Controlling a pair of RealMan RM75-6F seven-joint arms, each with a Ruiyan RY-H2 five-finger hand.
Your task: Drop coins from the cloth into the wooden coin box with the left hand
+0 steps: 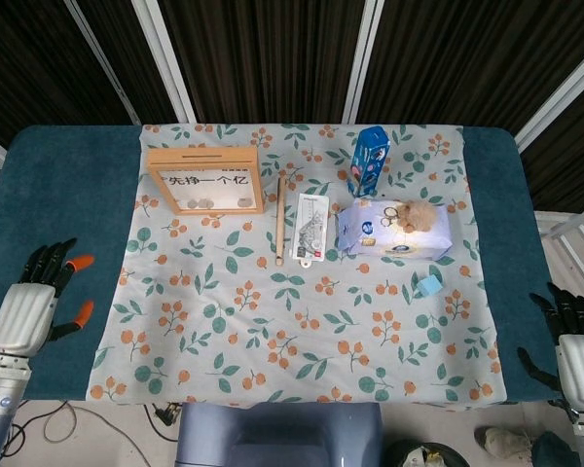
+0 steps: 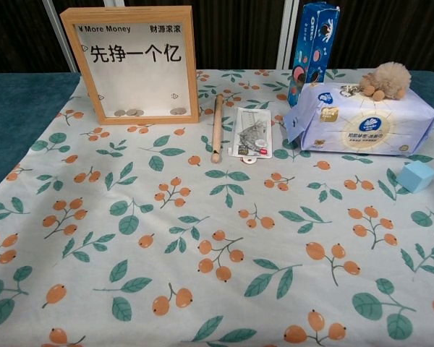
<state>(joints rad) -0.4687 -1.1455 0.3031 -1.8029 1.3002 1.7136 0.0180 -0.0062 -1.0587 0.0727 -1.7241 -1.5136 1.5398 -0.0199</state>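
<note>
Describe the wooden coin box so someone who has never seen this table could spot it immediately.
On the floral cloth, look to the far left corner. The wooden coin box stands upright there, left of a wooden stick lying flat. Unlike its neighbours, it is a pale wood frame with a clear front, black Chinese characters under "More Money", and a few coins resting at its bottom.

Coin box (image 2: 134,63) front pane: "¥More Money", "财源滚滚", large "先挣一个亿". Blue carton (image 2: 315,40): "OREO". Tissue pack print too small to read.
</note>
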